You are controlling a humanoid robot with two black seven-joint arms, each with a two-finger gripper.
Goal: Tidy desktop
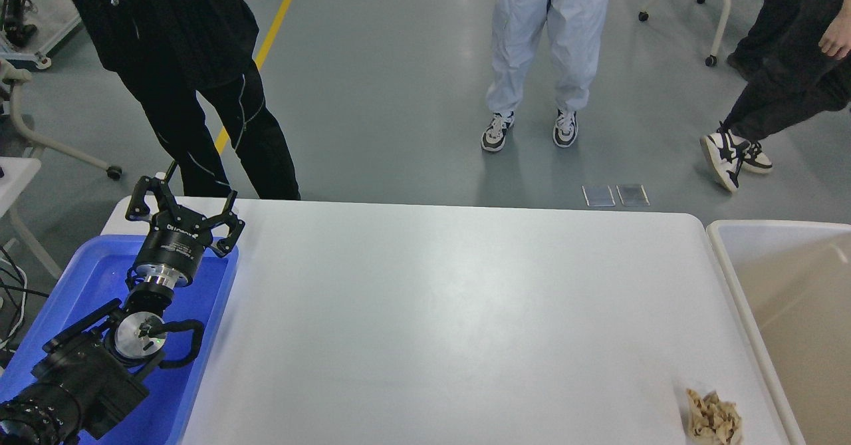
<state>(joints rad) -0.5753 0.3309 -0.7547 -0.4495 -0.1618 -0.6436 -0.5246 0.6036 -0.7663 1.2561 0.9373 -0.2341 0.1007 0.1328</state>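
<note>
The desktop is a wide matte white tabletop with rounded corners filling the middle of the head view. A crumpled beige wad of paper lies on it at the front right corner. My left gripper is open and empty, held above the far end of the blue tray, at the table's far left corner. My right arm and gripper are out of view.
A blue plastic tray sits at the table's left under my left arm. A white-rimmed beige bin stands at the right edge. Four people are on the grey floor beyond the far edge; a rolling chair stands at the back right.
</note>
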